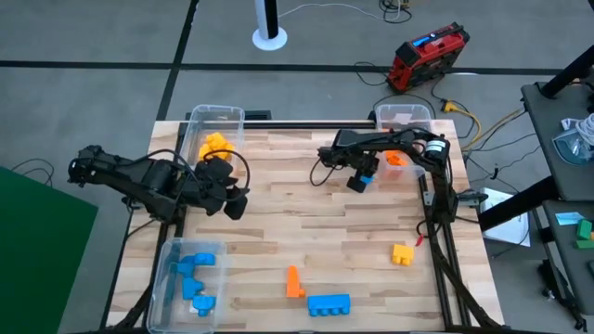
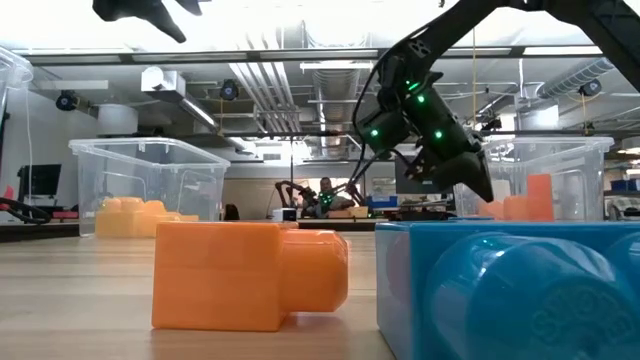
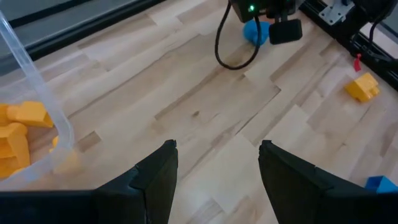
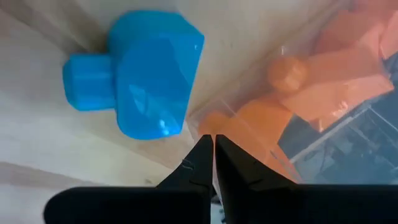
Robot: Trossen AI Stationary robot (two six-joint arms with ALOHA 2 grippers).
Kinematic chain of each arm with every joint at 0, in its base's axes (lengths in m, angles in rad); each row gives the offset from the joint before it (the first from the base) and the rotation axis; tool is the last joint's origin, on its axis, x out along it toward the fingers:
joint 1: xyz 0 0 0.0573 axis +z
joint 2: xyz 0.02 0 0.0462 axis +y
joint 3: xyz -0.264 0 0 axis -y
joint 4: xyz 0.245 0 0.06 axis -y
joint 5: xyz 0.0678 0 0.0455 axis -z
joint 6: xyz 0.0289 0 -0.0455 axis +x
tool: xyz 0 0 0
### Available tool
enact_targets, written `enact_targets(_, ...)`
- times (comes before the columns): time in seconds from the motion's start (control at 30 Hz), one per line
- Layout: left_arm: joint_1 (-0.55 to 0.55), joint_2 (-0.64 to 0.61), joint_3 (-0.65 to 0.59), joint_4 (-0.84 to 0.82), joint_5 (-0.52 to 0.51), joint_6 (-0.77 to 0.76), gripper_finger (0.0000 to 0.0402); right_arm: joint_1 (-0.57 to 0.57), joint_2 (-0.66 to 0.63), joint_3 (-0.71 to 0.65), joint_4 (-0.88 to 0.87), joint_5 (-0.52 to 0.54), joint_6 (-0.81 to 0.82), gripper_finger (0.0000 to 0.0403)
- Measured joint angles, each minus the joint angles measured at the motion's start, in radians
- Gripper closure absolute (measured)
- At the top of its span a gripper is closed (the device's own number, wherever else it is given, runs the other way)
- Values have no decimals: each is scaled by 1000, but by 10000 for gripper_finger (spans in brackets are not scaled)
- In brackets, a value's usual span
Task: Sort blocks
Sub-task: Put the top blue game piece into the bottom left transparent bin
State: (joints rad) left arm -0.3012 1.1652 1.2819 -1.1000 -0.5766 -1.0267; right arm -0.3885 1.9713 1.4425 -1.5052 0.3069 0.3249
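A blue block [image 4: 140,74] lies on the table beside the far-right bin [image 1: 403,114], which holds orange blocks [image 4: 311,68]. My right gripper [image 4: 211,140] is shut, and its tips stand at that block's edge, next to the bin wall. My left gripper [image 3: 217,149] hovers open over bare wood near the far-left bin [image 1: 212,119], which holds yellow blocks [image 1: 216,144]. The near-left bin [image 1: 176,278] holds blue blocks [image 1: 197,269]. Loose on the near part of the table lie a yellow block [image 1: 402,253], an orange block [image 1: 294,282] and a long blue block [image 1: 329,303]. My right gripper has its shut fingertips [image 4: 200,149] right at the blue block's edge [image 4: 177,127], slanting down from above. Whether they touch the block, I cannot tell. The block lies on its side on the table with its stud pointing away from the bin.
A black cable [image 3: 233,59] hangs from the right arm over the table's middle. Metal frame rails [image 1: 436,232] run along the right edge. The middle of the wood between both arms is bare.
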Motion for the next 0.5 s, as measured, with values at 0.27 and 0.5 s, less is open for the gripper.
enact_targets(0.27,1,0,0,0,-20,-2,201,0,0,3,94,-1,-4,393)
enact_targets(0.5,2,0,0,2,-30,-2,201,0,0,4,120,-18,-4,392)
